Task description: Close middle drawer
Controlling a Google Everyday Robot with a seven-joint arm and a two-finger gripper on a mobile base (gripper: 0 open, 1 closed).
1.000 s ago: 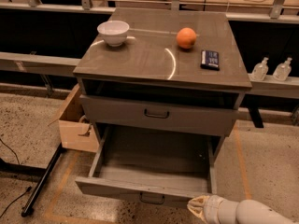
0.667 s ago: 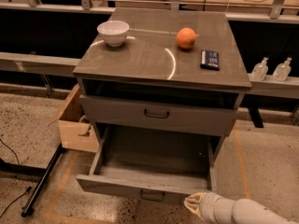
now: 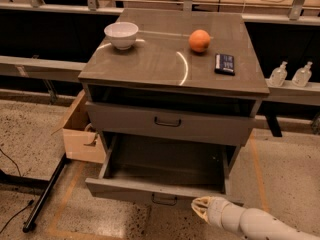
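The middle drawer (image 3: 125,190) is grey-brown wood and stands pulled far out of the cabinet, its inside bare. Its small dark handle (image 3: 164,200) sits at the middle of the flat front. Above it, a drawer with a dark handle (image 3: 167,121) is pushed in. My gripper (image 3: 201,207), on the end of a white arm (image 3: 255,224), comes in from the bottom right. It is right at the open drawer's front, just right of the handle. I cannot tell whether it touches the front.
On the cabinet top (image 3: 150,59) are a white bowl (image 3: 121,34), an orange (image 3: 199,40) and a dark flat packet (image 3: 224,64). A cardboard box (image 3: 80,134) and a black pole (image 3: 45,194) are left of the cabinet. Two bottles (image 3: 278,74) stand at right.
My gripper has moved to the left, closer to the open drawer's front. The drawer front looks a little further in than before.
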